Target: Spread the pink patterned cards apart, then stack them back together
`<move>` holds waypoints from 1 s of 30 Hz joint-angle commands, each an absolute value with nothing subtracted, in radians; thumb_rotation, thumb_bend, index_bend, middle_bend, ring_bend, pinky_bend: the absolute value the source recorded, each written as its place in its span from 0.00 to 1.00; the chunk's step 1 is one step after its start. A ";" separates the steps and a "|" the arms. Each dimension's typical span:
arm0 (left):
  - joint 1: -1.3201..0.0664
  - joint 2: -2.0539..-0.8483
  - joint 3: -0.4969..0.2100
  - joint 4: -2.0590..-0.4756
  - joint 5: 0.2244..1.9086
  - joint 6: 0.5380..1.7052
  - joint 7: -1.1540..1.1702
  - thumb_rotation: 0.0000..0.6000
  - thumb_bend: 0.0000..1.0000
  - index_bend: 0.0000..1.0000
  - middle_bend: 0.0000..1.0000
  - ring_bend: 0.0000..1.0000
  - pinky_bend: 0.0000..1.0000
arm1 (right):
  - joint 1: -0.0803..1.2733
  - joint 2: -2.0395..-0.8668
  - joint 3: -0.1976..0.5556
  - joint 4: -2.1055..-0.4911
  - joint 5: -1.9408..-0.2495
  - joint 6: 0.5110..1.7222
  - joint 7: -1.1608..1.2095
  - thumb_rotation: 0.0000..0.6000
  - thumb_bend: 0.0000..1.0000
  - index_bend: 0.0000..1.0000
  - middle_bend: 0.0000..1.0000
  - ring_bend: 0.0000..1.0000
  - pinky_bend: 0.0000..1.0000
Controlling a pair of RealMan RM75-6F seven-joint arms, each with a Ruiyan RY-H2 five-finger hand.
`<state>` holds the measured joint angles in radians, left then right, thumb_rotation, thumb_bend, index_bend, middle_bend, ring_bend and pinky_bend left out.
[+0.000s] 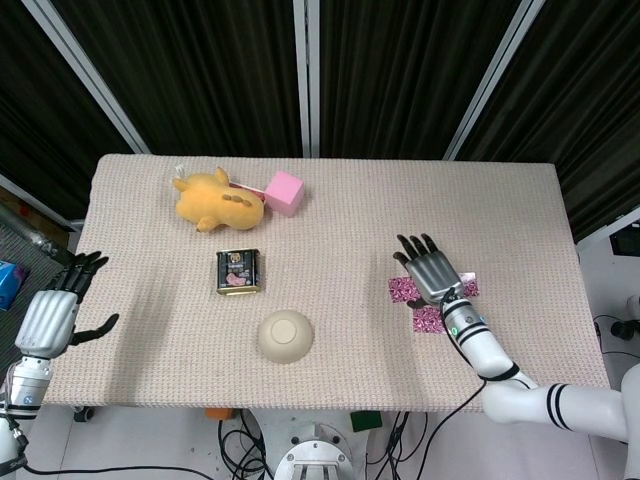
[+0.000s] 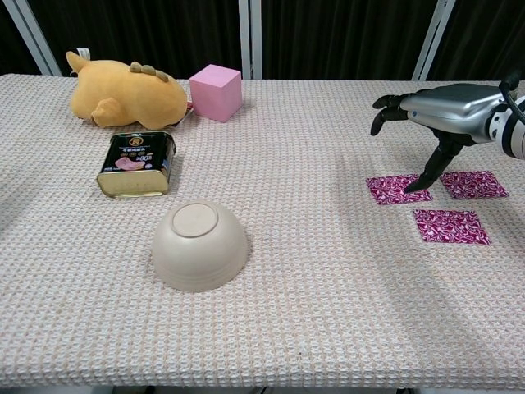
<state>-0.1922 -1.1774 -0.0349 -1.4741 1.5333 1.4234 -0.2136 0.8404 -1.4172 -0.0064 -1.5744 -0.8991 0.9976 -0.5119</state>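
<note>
Three pink patterned cards lie apart on the right side of the table: a left card, a right card and a nearer card. My right hand hovers over them, palm down, with its fingers spread and nothing in it. Its thumb points down at the left card's right edge; whether it touches, I cannot tell. My left hand is open beyond the table's left edge, in the head view only.
An upturned beige bowl sits in the front middle. A tin can lies to its far left. A yellow plush toy and a pink cube stand at the back left.
</note>
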 commanded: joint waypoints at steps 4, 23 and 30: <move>-0.191 -1.185 -0.035 -1.464 1.532 1.424 -0.222 0.91 0.23 0.09 0.05 0.03 0.20 | 0.836 -1.440 0.001 -1.548 -0.874 0.973 -0.544 0.95 0.22 0.27 0.00 0.00 0.00; -0.189 -1.192 -0.031 -1.439 1.532 1.420 -0.247 0.90 0.23 0.09 0.05 0.03 0.20 | 0.813 -1.492 0.019 -1.480 -0.847 0.937 -0.582 1.00 0.33 0.30 0.00 0.00 0.00; -0.190 -1.193 -0.032 -1.434 1.531 1.418 -0.248 0.90 0.23 0.09 0.05 0.03 0.20 | 0.813 -1.499 0.027 -1.470 -0.827 0.914 -0.594 1.00 0.35 0.32 0.00 0.00 0.00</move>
